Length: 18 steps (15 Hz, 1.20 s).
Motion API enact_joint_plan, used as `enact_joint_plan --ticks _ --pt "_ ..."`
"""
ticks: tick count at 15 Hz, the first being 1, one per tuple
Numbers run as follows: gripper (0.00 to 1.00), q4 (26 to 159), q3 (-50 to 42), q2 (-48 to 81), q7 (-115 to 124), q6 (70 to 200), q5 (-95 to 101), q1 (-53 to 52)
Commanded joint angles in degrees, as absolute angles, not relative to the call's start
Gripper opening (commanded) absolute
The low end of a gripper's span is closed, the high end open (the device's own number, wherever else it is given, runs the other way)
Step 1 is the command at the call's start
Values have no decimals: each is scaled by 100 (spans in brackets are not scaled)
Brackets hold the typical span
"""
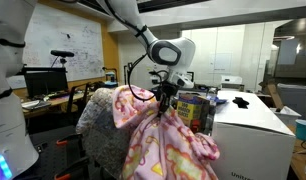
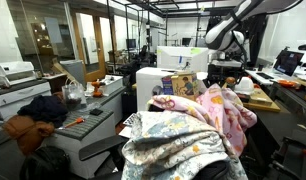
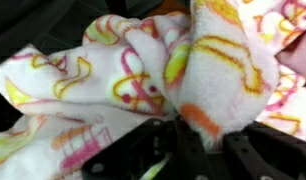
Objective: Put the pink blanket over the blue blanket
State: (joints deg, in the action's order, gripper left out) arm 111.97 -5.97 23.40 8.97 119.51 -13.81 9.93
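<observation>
The pink blanket [image 1: 168, 140] with yellow and pink swirls hangs in a lifted fold from my gripper [image 1: 165, 97]. It drapes down over the front of the blue blanket [image 1: 98, 125], a mottled grey-blue heap on a chair. In the other exterior view the blue blanket [image 2: 173, 140] lies in front and the pink blanket [image 2: 228, 115] rises behind it under my gripper [image 2: 225, 80]. In the wrist view the pink blanket [image 3: 143, 70] fills the frame, and a fold of it is pinched between the black fingers of my gripper [image 3: 198, 135].
A white cardboard box stands next to the blankets, with colourful boxes [image 1: 193, 108] beside it. Desks with monitors [image 1: 45, 82] stand behind. A long workbench [image 2: 88, 118] with clutter and a dark bag [image 2: 33, 110] runs along one side.
</observation>
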Motion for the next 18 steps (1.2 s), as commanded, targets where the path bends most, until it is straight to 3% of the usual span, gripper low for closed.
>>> enact_joint_plan --ticks 1,18 --pt "3 11264 -489 1720 883 11632 -1317 741" --pt "3 11113 23 114 112 11216 -1615 166"
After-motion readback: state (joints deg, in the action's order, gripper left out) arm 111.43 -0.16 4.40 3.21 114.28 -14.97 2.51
